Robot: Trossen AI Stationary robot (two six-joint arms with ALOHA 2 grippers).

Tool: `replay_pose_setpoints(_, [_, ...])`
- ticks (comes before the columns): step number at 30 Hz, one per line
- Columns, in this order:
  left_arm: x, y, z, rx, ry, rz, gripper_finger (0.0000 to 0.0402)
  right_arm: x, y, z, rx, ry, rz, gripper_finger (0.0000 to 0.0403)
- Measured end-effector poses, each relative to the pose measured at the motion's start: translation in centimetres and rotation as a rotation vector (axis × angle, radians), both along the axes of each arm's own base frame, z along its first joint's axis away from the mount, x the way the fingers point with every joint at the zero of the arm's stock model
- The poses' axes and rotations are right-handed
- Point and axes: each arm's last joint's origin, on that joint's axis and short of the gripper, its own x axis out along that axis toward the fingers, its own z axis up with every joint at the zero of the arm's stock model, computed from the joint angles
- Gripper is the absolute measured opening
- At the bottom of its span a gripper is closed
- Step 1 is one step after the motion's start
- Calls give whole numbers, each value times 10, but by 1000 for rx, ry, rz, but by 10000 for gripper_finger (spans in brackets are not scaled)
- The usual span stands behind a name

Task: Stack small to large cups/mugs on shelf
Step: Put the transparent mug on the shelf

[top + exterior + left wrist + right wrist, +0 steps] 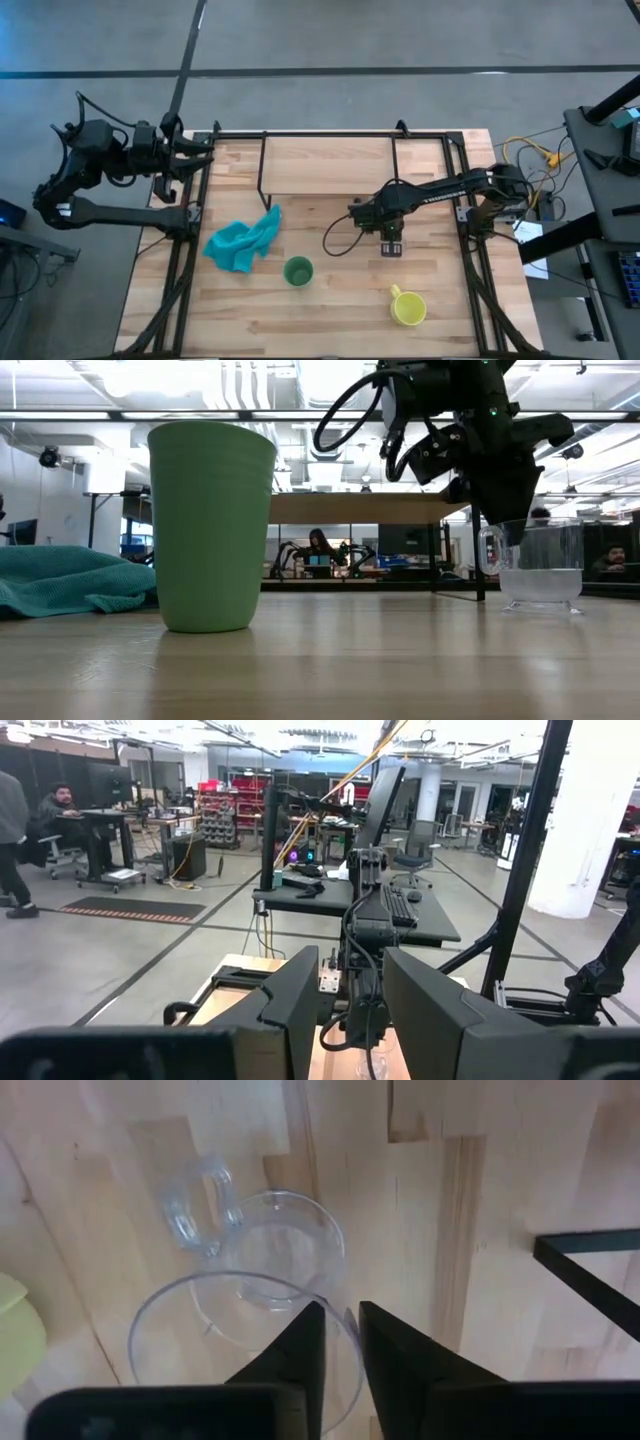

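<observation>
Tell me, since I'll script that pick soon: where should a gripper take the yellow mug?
The yellow mug stands upright, mouth open upward, its handle pointing to the table's far left. Probably come straight down and pinch the rim wall on the side away from the handle.

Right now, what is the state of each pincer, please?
Left pincer: open, holding nothing, parked at the table's far left corner.
Right pincer: closing on the clear glass cup rim.

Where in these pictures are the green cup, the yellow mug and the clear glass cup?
green cup (211,525), low view, middle of its side wall.
yellow mug (409,308), high view, its open top.
clear glass cup (262,1265), right wrist view, its see-through base.
</observation>
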Motion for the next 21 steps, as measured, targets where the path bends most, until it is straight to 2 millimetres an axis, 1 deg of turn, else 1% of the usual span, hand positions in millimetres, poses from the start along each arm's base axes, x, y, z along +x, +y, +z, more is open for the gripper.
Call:
replay_pose_setpoints(6, [0,0,0,0,1,0,102,0,0,0,1,0,7,14])
replay_pose_setpoints(15, [1,0,-1,-1,8,-1,102,-1,0,3,7,-2,59,9])
replay_pose_setpoints(18, [1,0,-1,-1,9,0,102,1,0,18,7,-17,58,9])
replay_pose_setpoints(21, [1,0,-1,-1,9,1,102,5,0,43,4,-56,56,9])
